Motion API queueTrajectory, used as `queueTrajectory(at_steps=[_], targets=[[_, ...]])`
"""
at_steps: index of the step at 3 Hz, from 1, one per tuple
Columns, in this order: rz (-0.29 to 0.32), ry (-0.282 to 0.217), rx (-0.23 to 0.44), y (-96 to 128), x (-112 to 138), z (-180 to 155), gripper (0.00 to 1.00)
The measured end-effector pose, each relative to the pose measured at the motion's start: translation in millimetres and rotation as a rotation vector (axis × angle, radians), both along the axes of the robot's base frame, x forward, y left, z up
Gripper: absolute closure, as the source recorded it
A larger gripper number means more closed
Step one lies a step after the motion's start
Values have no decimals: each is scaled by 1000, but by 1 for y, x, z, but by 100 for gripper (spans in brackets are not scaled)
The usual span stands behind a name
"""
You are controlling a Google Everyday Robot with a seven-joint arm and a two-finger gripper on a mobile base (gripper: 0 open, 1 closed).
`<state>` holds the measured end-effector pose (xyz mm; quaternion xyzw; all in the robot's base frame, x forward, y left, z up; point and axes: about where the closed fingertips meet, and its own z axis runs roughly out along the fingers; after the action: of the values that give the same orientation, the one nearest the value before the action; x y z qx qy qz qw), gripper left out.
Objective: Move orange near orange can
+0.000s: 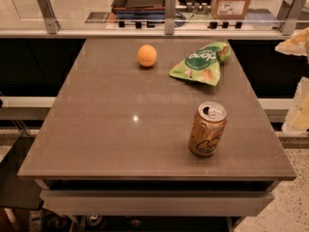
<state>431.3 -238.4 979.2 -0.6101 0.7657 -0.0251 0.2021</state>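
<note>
The orange (147,55) is a small round fruit lying on the far left-middle of the brown table (120,129). The orange can (207,129) stands upright near the table's front right, silver top and pull tab showing, well apart from the orange. My gripper (295,43) shows only as a pale shape at the right edge of the view, beyond the table's right side, away from both the orange and the can. It holds nothing that I can see.
A green snack bag (202,63) lies at the far right of the table, between the orange and the can's side. A glass rail with metal posts (169,13) runs behind the table. A pale arm part (300,111) sits at the right edge.
</note>
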Motion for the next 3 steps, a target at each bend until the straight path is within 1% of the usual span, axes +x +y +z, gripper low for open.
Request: queueTrajectory(at_steps=[1, 2, 3], targets=[[-54, -7, 17, 4, 29, -3, 0], [-136, 5, 65, 5, 62, -12, 0], [-218, 0, 126, 7, 94, -13, 0]])
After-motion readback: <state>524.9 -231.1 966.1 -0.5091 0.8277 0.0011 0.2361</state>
